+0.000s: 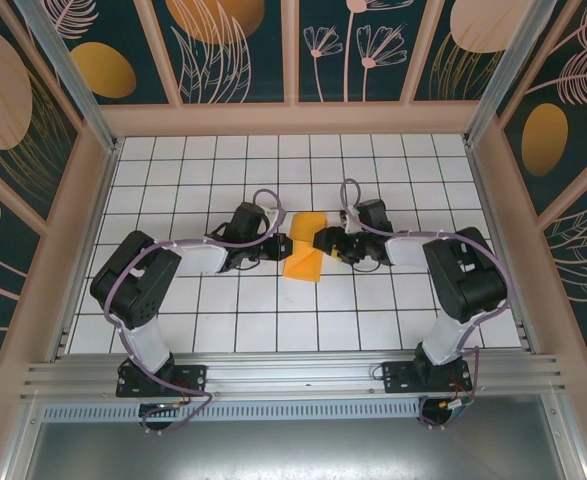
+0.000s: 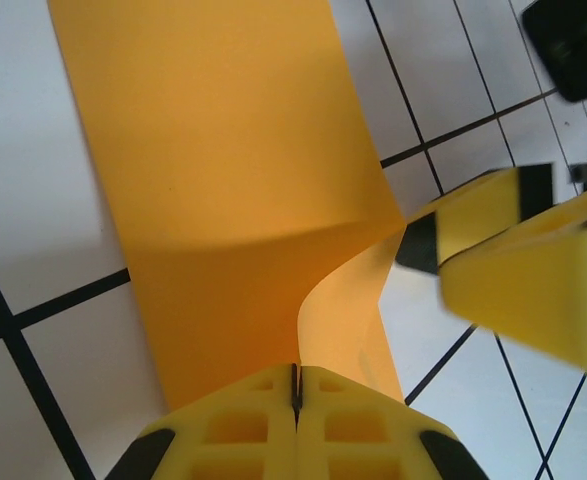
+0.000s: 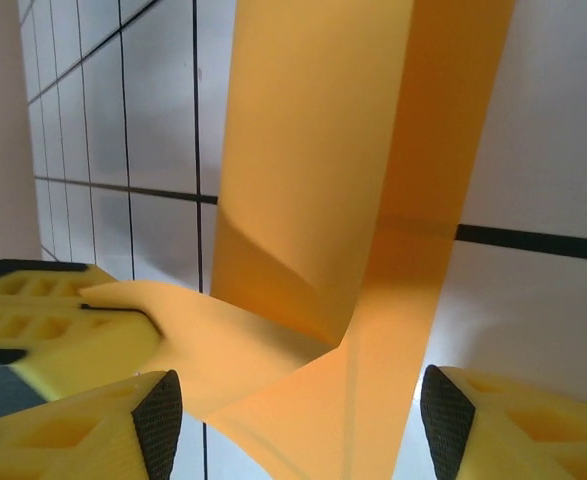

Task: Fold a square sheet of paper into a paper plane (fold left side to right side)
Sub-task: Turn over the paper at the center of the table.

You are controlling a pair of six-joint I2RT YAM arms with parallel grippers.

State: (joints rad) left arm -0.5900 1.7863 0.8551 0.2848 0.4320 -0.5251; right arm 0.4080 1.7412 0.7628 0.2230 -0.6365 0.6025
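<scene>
The orange-yellow sheet of paper (image 1: 304,255) lies partly folded on the white tiled table, between the two grippers. My left gripper (image 1: 285,246) is at its left edge. In the left wrist view its yellow fingers (image 2: 243,425) are shut on a lifted flap of the paper (image 2: 223,180), which curls up from the flat layer. My right gripper (image 1: 327,241) is at the paper's right side. In the right wrist view it (image 3: 298,425) stands open, with folded paper layers (image 3: 313,200) running between its black pads (image 3: 160,420) and not pinched.
The table (image 1: 223,320) is a white grid of tiles, walled by a pink frame (image 1: 93,200) with patterned panels. The two grippers stand close together; the right gripper's yellow finger (image 2: 523,270) shows in the left wrist view.
</scene>
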